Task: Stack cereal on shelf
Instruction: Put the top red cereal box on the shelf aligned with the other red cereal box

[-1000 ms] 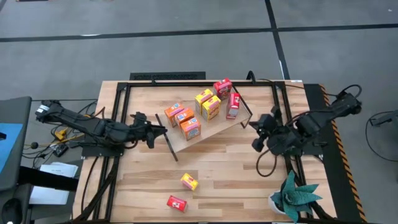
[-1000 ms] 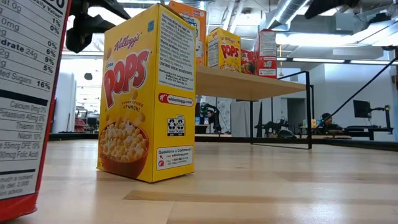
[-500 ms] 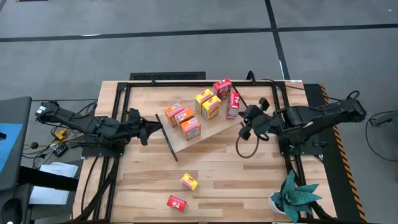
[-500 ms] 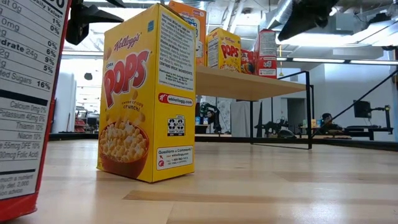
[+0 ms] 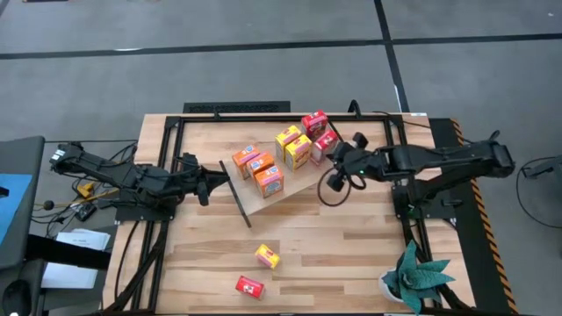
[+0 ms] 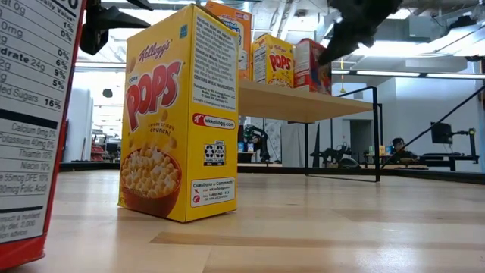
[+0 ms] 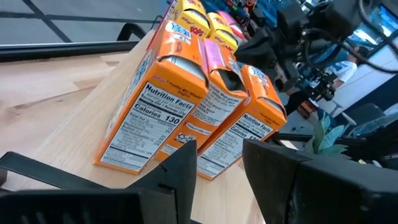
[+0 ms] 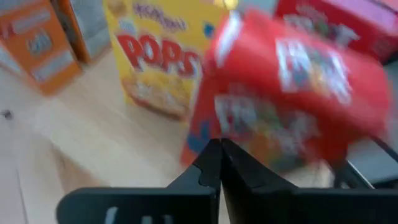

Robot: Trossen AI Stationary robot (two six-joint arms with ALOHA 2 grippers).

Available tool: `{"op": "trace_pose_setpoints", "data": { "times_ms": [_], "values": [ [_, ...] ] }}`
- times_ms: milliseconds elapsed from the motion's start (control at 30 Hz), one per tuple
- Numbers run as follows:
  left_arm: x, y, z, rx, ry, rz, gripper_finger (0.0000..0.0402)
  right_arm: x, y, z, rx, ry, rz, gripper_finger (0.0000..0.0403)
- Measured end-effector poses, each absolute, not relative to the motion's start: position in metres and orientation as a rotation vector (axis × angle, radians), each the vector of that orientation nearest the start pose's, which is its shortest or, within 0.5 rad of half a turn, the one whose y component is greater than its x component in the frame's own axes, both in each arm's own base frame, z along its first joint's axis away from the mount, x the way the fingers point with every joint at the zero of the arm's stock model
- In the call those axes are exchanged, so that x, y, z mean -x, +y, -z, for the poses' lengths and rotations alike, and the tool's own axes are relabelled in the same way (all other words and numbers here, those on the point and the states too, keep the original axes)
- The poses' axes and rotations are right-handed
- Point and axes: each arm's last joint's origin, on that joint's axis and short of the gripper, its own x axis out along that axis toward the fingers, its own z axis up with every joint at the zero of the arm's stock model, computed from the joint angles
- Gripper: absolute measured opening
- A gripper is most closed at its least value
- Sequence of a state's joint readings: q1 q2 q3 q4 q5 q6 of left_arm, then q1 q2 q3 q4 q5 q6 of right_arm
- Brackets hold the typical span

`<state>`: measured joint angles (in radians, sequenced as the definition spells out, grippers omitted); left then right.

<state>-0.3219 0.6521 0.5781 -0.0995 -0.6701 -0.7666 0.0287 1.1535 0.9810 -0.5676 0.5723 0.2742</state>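
Note:
The shelf [image 5: 294,180] is a light-wood board slanting across the table's middle. Seven cereal boxes stand on it: three orange [image 5: 257,168], two yellow [image 5: 292,145] and two red [image 5: 313,122]. Near the table's front edge a yellow box [image 5: 267,256] and a red box [image 5: 249,286] stand; in the low view they fill the foreground as the yellow box [image 6: 179,114] and the red box [image 6: 30,114]. My right gripper [image 5: 337,159] is shut at the nearer red box [image 5: 324,145] on the shelf's right end. My left gripper [image 7: 219,168] is open, beside the shelf's left end, facing the orange boxes [image 7: 155,118]. My right gripper presses its shut fingertips [image 8: 219,149] against the red box's lower part [image 8: 208,127]. It comes slanting down from the table's right side. The box leans over toward the yellow boxes, its bottom on the shelf board.
A green plant [image 5: 417,274] sits at the table's near right corner. Black rails [image 5: 237,109] frame the tabletop. A cable loop [image 5: 330,190] hangs off the right arm over the board's right end. Bare wood [image 5: 351,254] lies between the shelf and the near edge.
My right gripper has swung from the table's right side toward the left, reaching the red box on the shelf's right end. That box has been pushed leftward and tipped toward the yellow boxes. My left gripper has drawn back a little toward the table's left edge.

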Motion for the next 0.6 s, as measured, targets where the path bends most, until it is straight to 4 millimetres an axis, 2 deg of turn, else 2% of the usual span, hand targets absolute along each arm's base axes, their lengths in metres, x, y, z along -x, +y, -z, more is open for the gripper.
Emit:
{"op": "trace_pose_setpoints", "data": {
  "times_ms": [233, 400, 600],
  "values": [
    [-0.146, -0.03, -0.289, 0.67, 0.021, -0.39, 0.0119, -0.251, -0.019, -0.291, -0.051, 0.645, 0.57, 0.0024],
    [-0.146, -0.03, -0.288, 0.668, 0.03, -0.385, 0.0119, -0.247, -0.018, -0.295, -0.042, 0.625, 0.559, 0.0012],
    [-0.146, -0.03, -0.288, 0.669, 0.03, -0.383, 0.0119, -0.237, -0.024, -0.308, -0.048, 0.574, 0.578, 0.0025]
  ]
}}
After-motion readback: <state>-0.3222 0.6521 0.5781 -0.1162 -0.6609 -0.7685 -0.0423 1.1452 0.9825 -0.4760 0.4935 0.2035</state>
